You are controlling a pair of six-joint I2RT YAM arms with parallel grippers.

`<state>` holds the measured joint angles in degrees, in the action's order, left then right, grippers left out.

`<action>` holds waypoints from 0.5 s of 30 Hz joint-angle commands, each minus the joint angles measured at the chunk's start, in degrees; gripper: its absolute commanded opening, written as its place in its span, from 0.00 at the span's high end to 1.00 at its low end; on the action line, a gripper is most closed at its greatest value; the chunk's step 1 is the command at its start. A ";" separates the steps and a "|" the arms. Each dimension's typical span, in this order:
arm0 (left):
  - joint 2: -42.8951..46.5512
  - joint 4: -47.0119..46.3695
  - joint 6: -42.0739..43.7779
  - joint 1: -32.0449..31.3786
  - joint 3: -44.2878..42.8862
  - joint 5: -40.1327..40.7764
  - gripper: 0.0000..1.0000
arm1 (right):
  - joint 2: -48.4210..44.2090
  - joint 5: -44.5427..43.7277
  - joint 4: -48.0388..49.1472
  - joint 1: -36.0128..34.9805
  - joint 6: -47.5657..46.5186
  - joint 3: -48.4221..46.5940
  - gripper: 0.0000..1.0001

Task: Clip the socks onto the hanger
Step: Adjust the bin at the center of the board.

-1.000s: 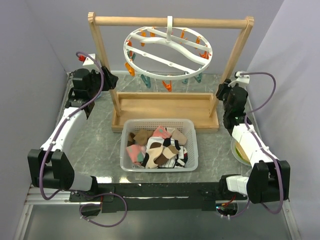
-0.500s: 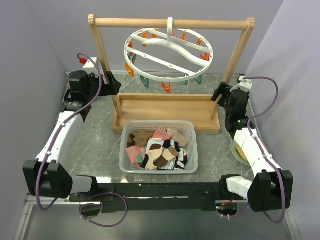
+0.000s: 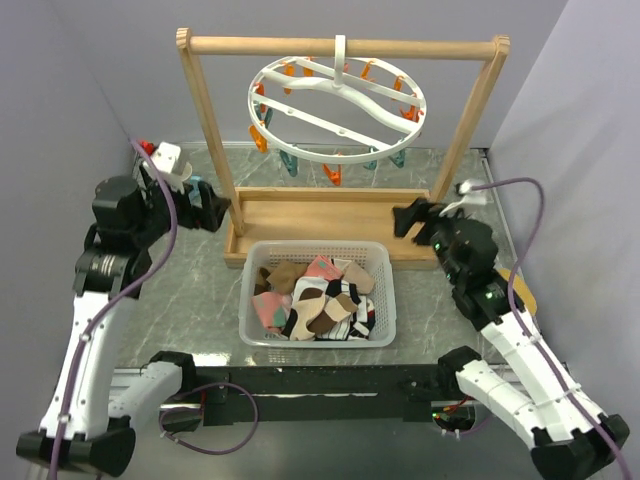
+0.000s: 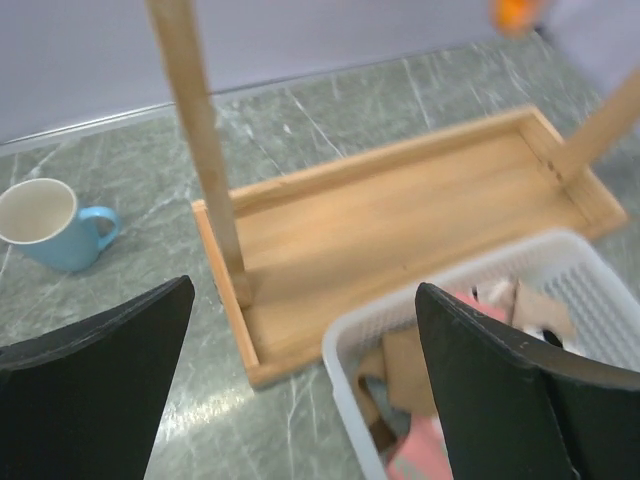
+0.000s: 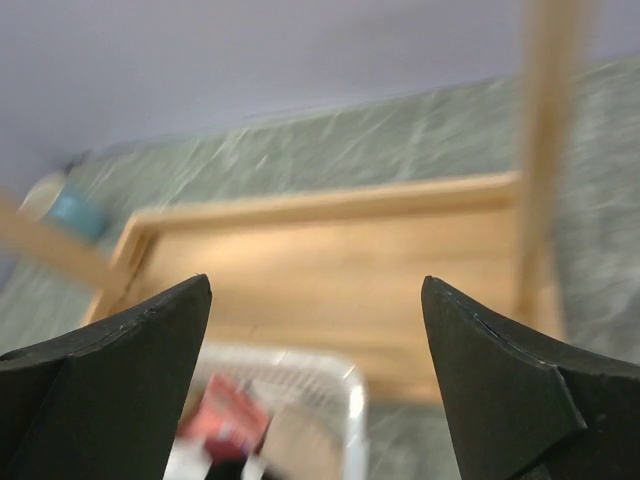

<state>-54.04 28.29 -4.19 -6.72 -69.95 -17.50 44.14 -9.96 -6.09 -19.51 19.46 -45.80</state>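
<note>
The hanger (image 3: 337, 95), a round white ring with orange and teal pegs, hangs by its hook from the wooden frame's crossbar (image 3: 340, 45). Several socks (image 3: 315, 295), pink, brown, white and black, are piled in a white basket (image 3: 385, 290) in front of the frame. My left gripper (image 3: 210, 205) is open and empty beside the frame's left post, left of the basket. In the left wrist view my left gripper (image 4: 305, 290) looks forward across the frame's tray base. My right gripper (image 3: 408, 216) is open and empty over the frame's right base end. It (image 5: 316, 282) shows blurred socks (image 5: 225, 415) below.
The wooden frame's tray base (image 3: 330, 215) lies between both grippers, and its posts rise at both ends. A blue mug (image 4: 50, 225) stands on the marble table left of the frame. A yellowish plate (image 3: 522, 288) lies at the right edge, partly behind the right arm.
Both arms swung away from the back corners toward the basket, the left along the frame's left post, the right to the base's right end. Both grippers opened wide.
</note>
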 commanded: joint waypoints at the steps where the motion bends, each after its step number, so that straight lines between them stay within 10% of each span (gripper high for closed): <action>1: 4.38 7.30 8.30 -0.05 4.38 -8.78 0.00 | -2.74 -2.88 -6.30 -9.04 1.36 3.43 0.09; 15: 7.46 15.20 29.04 -0.22 12.82 -16.17 0.18 | 6.74 -10.25 -5.69 -32.42 9.27 9.15 0.69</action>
<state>-46.76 39.72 15.94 -6.74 -56.69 -30.68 46.65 -15.46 -13.23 -47.72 25.78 -36.53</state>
